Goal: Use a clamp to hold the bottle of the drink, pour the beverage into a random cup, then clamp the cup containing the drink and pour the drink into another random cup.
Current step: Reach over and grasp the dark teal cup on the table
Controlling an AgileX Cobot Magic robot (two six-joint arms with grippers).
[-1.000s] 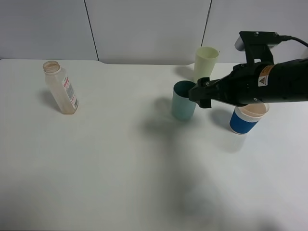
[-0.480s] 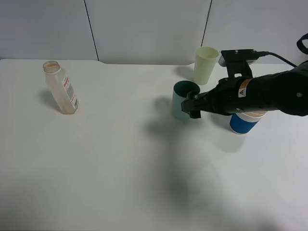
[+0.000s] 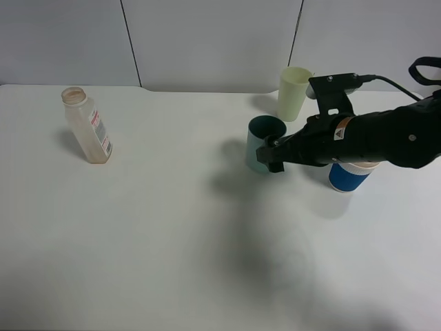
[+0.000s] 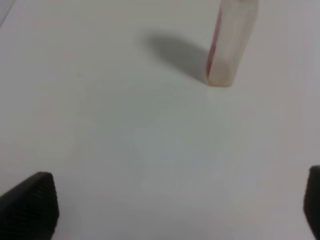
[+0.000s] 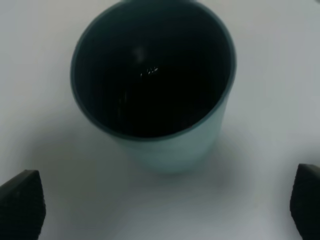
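Reaching in low from the right above the white table (image 3: 172, 241), the right arm crosses over the rim of the blue-banded cup (image 3: 348, 178). The right gripper (image 3: 270, 157) has its jaws spread wide and holds nothing. The teal cup (image 3: 255, 148) stands upright, dark inside, just ahead of its fingertips. Well apart on the left stands the clear bottle (image 3: 87, 127), uncapped. The left gripper (image 4: 170, 205) faces it from a distance, likewise wide and holding nothing. Farthest back stands the pale yellow-green cup (image 3: 294, 91). Count: three cups, one bottle, two grippers.
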